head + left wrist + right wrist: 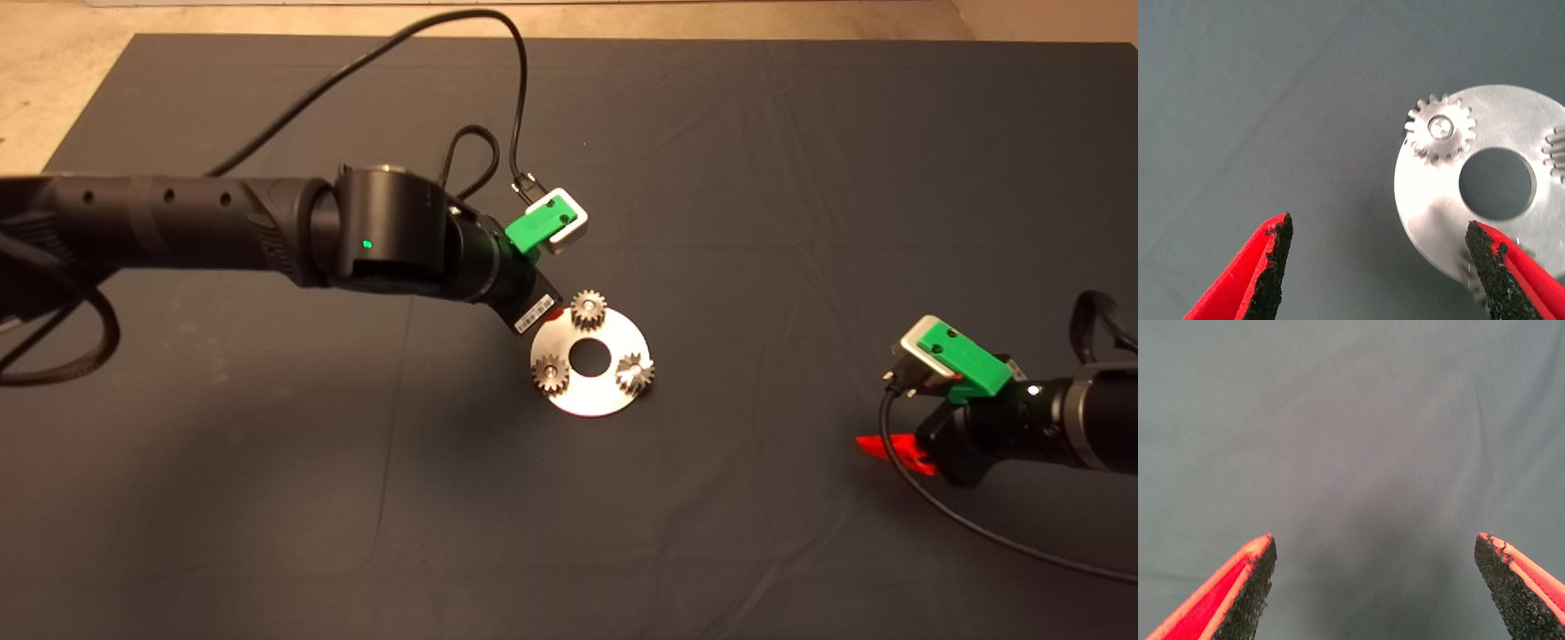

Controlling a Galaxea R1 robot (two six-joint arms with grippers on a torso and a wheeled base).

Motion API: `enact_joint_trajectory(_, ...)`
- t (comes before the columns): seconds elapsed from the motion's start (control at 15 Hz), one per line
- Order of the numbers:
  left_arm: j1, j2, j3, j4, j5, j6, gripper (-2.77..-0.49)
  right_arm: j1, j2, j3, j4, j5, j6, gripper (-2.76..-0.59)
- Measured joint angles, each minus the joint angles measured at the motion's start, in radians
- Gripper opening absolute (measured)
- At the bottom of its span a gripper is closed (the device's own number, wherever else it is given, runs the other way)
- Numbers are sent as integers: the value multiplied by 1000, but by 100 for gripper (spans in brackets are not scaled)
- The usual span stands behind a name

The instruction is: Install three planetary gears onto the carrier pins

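Observation:
A flat round silver plate [594, 398] with a large centre hole lies mid-mat. Three planetary gears sit on its carrier pins: one at the far edge [588, 308], one near left [550, 373], one near right [635, 372]. In the left wrist view a pin head [1441, 127] shows in the centre of one gear [1431, 143]; a second gear [1557, 152] is cut off by the picture's edge. My left gripper [556, 314] hovers at the plate's far-left rim, open [1378, 230] and holding nothing. My right gripper [898, 453] moves open [1375, 543] over bare mat at the right.
The dark mat [267, 498] covers the table, with pale floor [53, 80] beyond its far-left corner. Black cables [996, 538] loop above the left arm [498, 107] and trail from the right wrist.

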Motion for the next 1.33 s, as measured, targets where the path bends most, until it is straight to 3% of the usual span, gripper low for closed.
enact_joint_trajectory(0.13, -36, -1, 8, -85, 25, -27, -148, 50, 22, 0, 73, -10, 5, -115)
enact_joint_trajectory(0.2, -46, -4, 25, -114, 43, -57, -148, 65, 34, 4, 112, -13, 16, -115)
enact_joint_trajectory(0.33, -58, -3, 95, -132, 97, -136, -148, 83, 45, 30, 156, -13, 78, -115)
enact_joint_trajectory(0.47, -74, -1, 187, -144, 194, -261, -148, 91, 55, 48, 174, 1, 143, -115)
enact_joint_trajectory(0.53, -85, -1, 239, -145, 237, -337, -148, 91, 60, 48, 176, 22, 153, -115)
enact_joint_trajectory(0.6, -95, -1, 298, -152, 261, -415, -148, 92, 71, 48, 176, 48, 160, -115)
enact_joint_trajectory(0.67, -100, -1, 353, -162, 265, -484, -148, 94, 103, 48, 176, 61, 164, -115)
enact_joint_trajectory(0.87, -113, 2, 519, -190, 264, -671, -148, 93, 276, 48, 175, 76, 172, -115)
enact_joint_trajectory(0.93, -116, 1, 548, -196, 265, -706, -148, 93, 334, 48, 170, 62, 177, -115)
enact_joint_trajectory(1.0, -117, 1, 559, -197, 268, -721, -148, 92, 389, 48, 168, 34, 178, -115)
enact_joint_trajectory(1.07, -119, 1, 567, -197, 270, -732, -148, 92, 427, 48, 164, -15, 179, -115)
enact_joint_trajectory(1.13, -121, 1, 572, -198, 270, -740, -148, 90, 462, 48, 161, -100, 183, -115)
enact_joint_trajectory(1.27, -122, 1, 583, -200, 270, -753, -148, 84, 536, 48, 156, -230, 191, -115)
enact_joint_trajectory(1.33, -122, 1, 584, -200, 270, -756, -148, 79, 572, 48, 154, -240, 198, -115)
